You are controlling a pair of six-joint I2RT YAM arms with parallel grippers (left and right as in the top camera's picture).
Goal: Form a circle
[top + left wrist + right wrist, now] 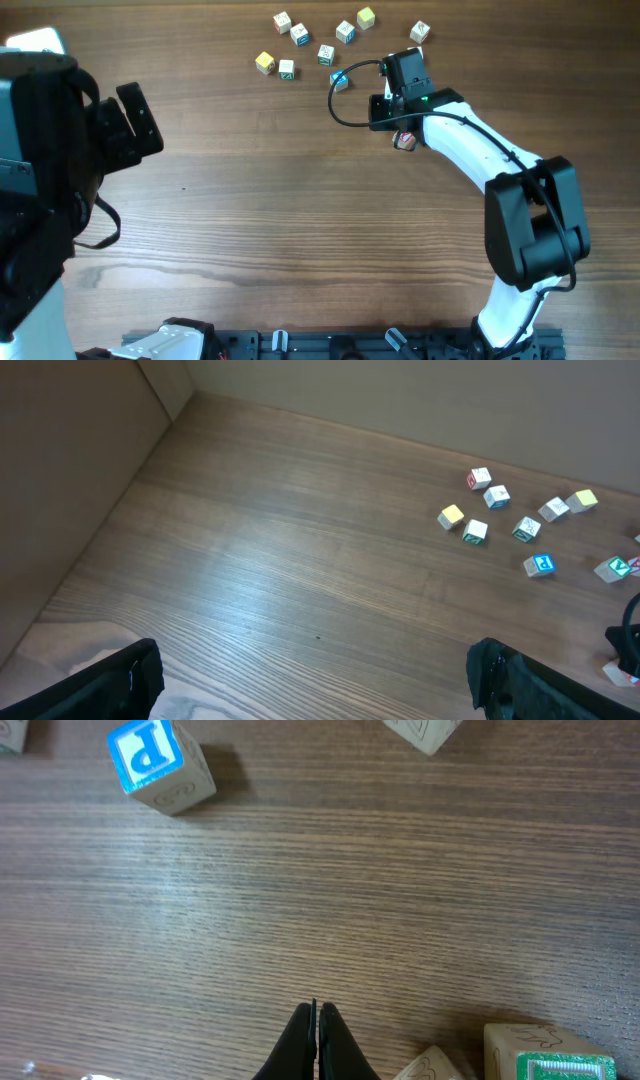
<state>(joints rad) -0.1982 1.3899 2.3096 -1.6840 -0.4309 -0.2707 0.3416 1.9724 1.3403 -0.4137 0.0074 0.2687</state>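
From where I stand the circle (325, 54) is no ring, just small pale letter cubes strewn loosely beyond the blue P cube (339, 80), toward the far edge of the table (300, 220) and fanning out to both sides of it. The right gripper (316, 1015) hangs low just right of the blue P cube, its fingers pressed together on nothing, with a green-printed cube (545, 1045) close beside them. The left gripper (312, 660) sits well off to the blue P cube's left, jaws spread wide and empty.
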